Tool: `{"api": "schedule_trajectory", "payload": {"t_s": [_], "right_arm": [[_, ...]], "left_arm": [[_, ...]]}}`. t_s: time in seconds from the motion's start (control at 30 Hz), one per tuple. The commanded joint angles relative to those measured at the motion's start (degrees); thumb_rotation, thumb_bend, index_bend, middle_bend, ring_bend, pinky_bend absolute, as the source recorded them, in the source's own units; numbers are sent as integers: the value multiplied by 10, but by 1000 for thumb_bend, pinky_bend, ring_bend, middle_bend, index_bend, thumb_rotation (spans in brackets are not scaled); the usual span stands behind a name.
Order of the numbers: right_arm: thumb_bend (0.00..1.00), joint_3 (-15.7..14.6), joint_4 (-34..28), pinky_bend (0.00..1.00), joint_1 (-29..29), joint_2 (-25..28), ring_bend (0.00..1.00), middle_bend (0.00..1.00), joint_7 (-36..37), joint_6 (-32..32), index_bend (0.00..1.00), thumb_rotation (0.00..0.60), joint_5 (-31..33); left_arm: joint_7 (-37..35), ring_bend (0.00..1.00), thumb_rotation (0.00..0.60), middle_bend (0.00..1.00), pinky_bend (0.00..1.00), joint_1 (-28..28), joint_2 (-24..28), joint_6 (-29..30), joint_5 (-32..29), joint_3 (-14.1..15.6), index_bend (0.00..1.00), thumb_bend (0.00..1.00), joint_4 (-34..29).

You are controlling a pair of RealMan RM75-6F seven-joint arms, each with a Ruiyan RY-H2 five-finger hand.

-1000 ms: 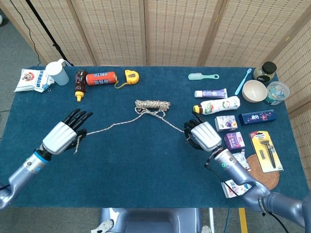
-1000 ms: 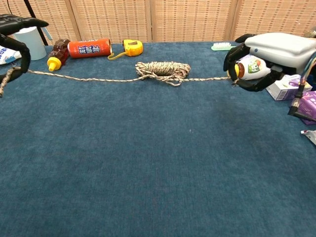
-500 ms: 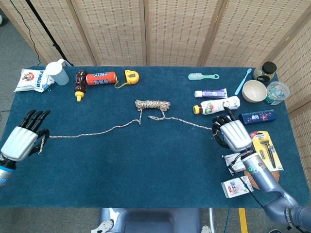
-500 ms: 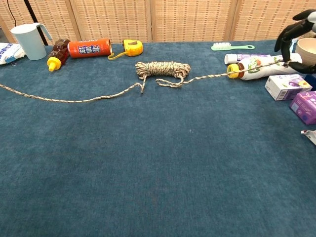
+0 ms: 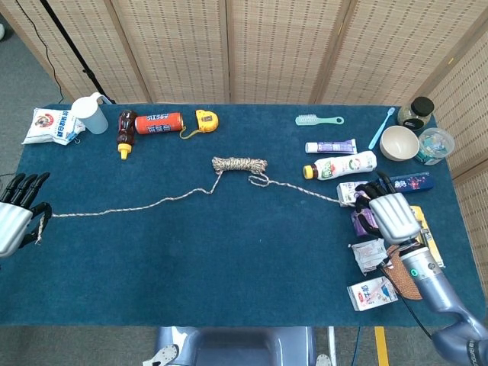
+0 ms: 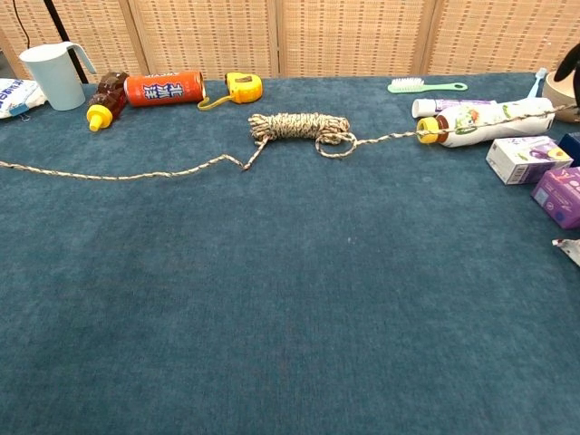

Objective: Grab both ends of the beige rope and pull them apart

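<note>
The beige rope (image 5: 137, 206) (image 6: 136, 173) lies across the blue table, with a small coil (image 5: 239, 164) (image 6: 299, 126) left near the middle. My left hand (image 5: 15, 216) is at the far left table edge and grips the rope's left end. Over the boxes on the right, my right hand (image 5: 389, 212) holds the other end, and the strand runs from it up to the coil. In the chest view only a dark bit of the right hand (image 6: 571, 63) shows at the frame's edge; the left hand is out of that frame.
Along the back stand a pitcher (image 5: 90, 113), a brown bottle (image 5: 125, 133), an orange can (image 5: 159, 122) and a yellow tape measure (image 5: 206, 120). On the right are a white bottle (image 5: 341, 165), small boxes (image 5: 404, 183), a bowl (image 5: 399, 142), brushes and packets.
Both hands have moved outward, the left to the table's left edge and the right over the boxes. The rope has been drawn out longer but the coil has kept its size.
</note>
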Motion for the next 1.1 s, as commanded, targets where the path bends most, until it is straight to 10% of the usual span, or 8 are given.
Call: {"api": "schedule_trajectory", "payload": {"t_s": [0.03, 0.13, 0.43, 0.7, 1.1], "right_arm": [[513, -8, -16, 0, -4, 16, 29, 41, -7, -22, 172, 600, 9], [428, -8, -26, 0, -6, 24, 0, 0, -11, -30, 9, 600, 14], [223, 0, -60, 0, -31, 43, 0, 0, -32, 0, 0, 600, 22], [222, 4, -83, 0, -85, 59, 56, 93, -31, 85, 232, 600, 15], [223, -14, -125, 0, -162, 73, 62, 101, -89, 161, 254, 600, 16]], "left_arm": [[26, 0, 600, 0, 0, 1, 33, -44, -12, 4, 68, 328, -55], [48, 0, 600, 0, 0, 0, 59, -70, -20, 6, 0, 236, -106], [98, 0, 600, 0, 0, 23, 119, -77, -65, -14, 0, 191, -267], [120, 0, 600, 0, 0, 77, 140, -24, -80, -17, 87, 192, -361], [150, 0, 600, 0, 0, 148, 141, 52, -42, -1, 124, 191, -404]]}}
